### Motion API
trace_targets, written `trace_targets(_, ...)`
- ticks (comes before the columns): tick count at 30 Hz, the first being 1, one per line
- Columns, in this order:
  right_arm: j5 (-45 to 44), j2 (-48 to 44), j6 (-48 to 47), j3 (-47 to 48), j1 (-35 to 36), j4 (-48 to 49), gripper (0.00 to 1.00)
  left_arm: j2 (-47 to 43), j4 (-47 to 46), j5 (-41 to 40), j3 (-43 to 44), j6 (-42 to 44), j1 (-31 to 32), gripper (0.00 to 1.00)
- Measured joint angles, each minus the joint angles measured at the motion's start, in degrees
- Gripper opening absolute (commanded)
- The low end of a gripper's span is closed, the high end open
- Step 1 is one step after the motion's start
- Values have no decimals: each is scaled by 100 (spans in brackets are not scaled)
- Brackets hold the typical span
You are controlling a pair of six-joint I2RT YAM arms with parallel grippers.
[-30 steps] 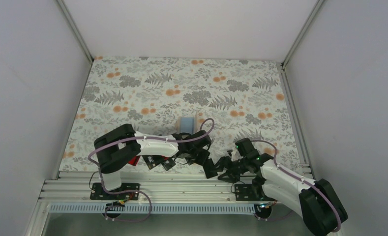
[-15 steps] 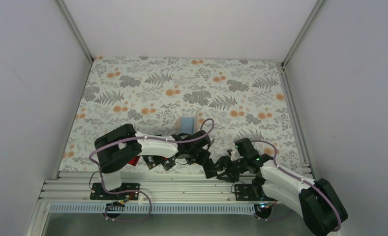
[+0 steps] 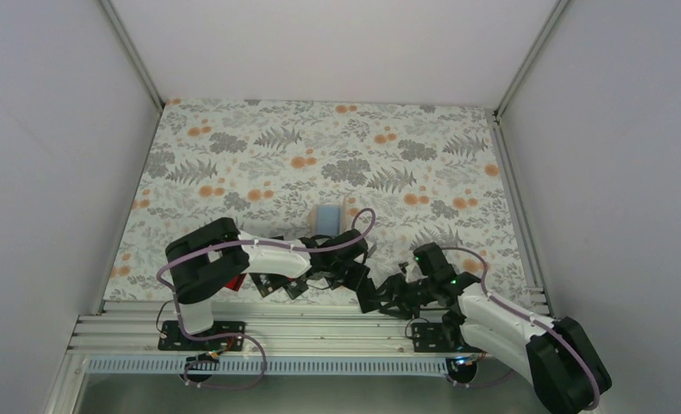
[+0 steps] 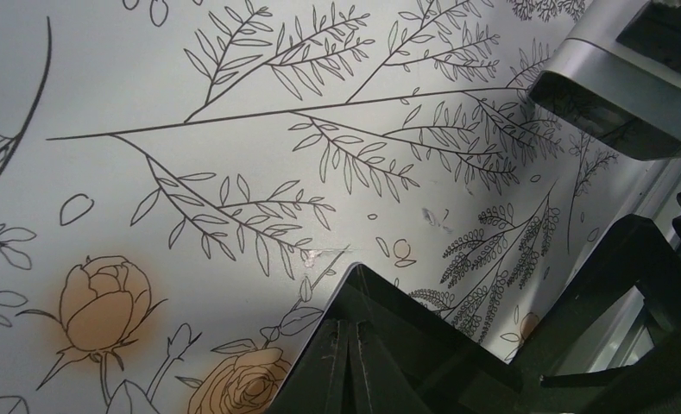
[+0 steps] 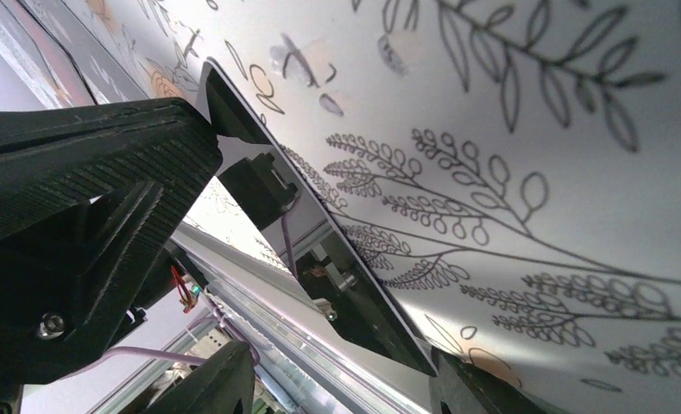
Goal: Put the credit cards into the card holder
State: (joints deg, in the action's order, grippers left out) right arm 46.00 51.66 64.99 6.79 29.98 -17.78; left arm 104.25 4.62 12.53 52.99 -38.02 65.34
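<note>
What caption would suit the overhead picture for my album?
Left gripper and right gripper sit close together near the floral table's front edge, the blue-lined card holder just behind them.

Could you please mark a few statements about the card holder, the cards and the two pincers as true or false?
1. The card holder stands open on the table, apart from both pincers. True.
2. The left pincer and right pincer are at opposite sides of the table. False: they are close together by the near edge.
3. A glossy black card sits between the right pincer's fingers, tilted off the table. True.
4. The table cover is plain white. False: it has a floral print.
5. The left pincer is wide open. False: the left wrist view shows its fingers pressed together.
</note>
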Motion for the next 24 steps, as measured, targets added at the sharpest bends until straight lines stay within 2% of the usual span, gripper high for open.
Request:
trace_targets(14,127,-409,98,-157,101,133,46,0,-111,20,-42,0,0,2)
trace_targets(21,138,-448,149,-157,111,133,39,2,-116,20,-42,0,0,2)
trace_targets(24,136,-450,155,-157,114,131,33,2,-140,22,-55,0,0,2)
